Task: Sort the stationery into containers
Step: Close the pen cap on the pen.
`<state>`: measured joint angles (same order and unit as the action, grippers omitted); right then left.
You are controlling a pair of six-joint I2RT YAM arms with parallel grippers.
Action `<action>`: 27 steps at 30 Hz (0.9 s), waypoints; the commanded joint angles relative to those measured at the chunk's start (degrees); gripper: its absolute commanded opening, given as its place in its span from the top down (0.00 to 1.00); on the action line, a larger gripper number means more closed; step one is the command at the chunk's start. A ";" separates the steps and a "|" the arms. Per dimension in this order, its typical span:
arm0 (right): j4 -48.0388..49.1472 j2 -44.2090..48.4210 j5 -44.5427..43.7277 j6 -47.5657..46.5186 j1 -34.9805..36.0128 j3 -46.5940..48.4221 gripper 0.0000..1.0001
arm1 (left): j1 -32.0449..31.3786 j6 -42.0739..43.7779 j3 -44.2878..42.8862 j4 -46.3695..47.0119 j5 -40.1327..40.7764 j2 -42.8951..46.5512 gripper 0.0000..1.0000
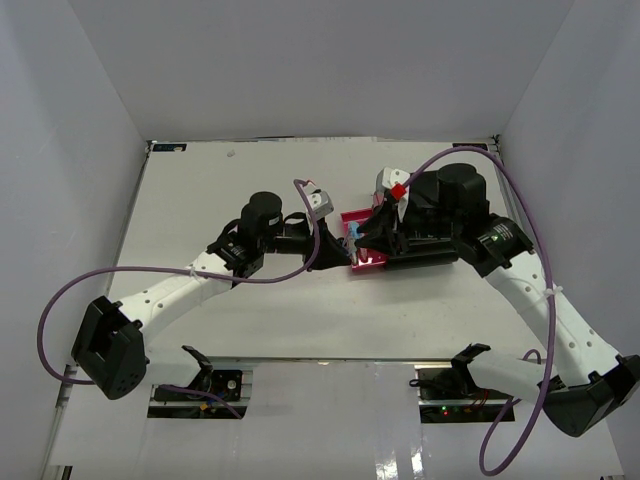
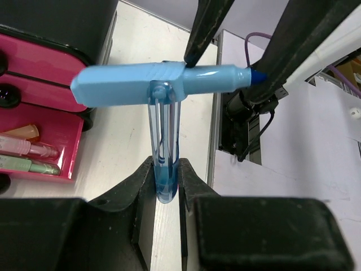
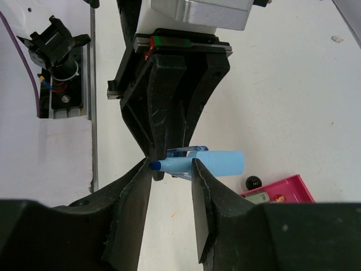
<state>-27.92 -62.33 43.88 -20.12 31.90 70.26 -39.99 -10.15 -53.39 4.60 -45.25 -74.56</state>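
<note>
Reaching in from the near edge, the two arms meet over the middle of the white desk [image 1: 200,180]. The left tool [image 2: 167,169] is pressed together on the clear blue cap [image 2: 163,130] of the light-blue pen [image 2: 135,84], pinching the cap's lower end between its black pads. In the left wrist view the cap stands upright and the pen's body lies crosswise on top of it, rear end to the left and dark blue tip to the right.

The right tool [image 3: 172,167] faces the left one from the other side with its jaws spread. In the right wrist view the front part of the pen lies between the two fingers, the tip right at one finger and the barrel passing the other, with bare desk showing through the gap. Whether either finger actually touches the pen cannot be told.

Just beside the pen, on the cabinet side, a magenta-pink drawer [image 2: 73,147] is pulled open. A salmon pen [image 2: 22,132], a pink pen [image 2: 25,148] and a green pen [image 2: 28,165] lie side by side in it.

Beyond it, two closed pink drawer fronts [image 2: 39,62] with a round black knob [image 2: 5,96] sit in the black cabinet [image 2: 56,17]. The right arm's wrist hides most of the cabinet from above.
</note>
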 commanded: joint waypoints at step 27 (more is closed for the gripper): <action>-0.38 2.38 0.78 1.57 0.71 -4.16 0.52 | 0.26 2.59 1.26 6.30 2.28 3.11 0.98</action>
<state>-28.56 -61.65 47.03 -19.46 32.42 66.89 -39.86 -8.80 -53.04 9.58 -43.16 -73.67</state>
